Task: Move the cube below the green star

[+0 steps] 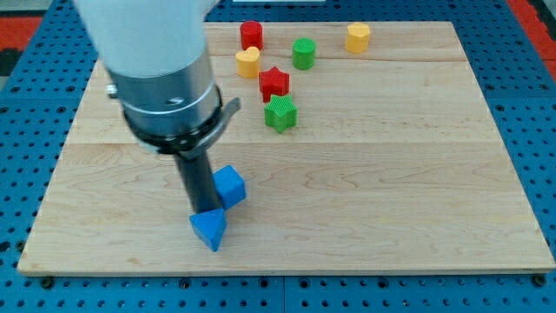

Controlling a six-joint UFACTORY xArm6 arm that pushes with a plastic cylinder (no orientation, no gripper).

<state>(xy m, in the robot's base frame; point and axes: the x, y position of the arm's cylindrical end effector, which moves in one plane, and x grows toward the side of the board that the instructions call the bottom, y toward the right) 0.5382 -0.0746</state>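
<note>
Between the blue cube (pixel 230 185) in the lower left and the green star (pixel 281 114) up in the centre, the desk (pixel 408 174) lies bare. The blue triangle (pixel 209 229) touches the cube's lower-left side; the red star (pixel 274 83) crowds the green star's top.

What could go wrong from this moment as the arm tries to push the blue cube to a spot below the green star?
1. My tip sits tight between the blue cube and the blue triangular block, so a push may drag the wrong one.
2. An off-centre push could spin the cube aside.
3. Overshooting might knock the green star into the red star.
</note>
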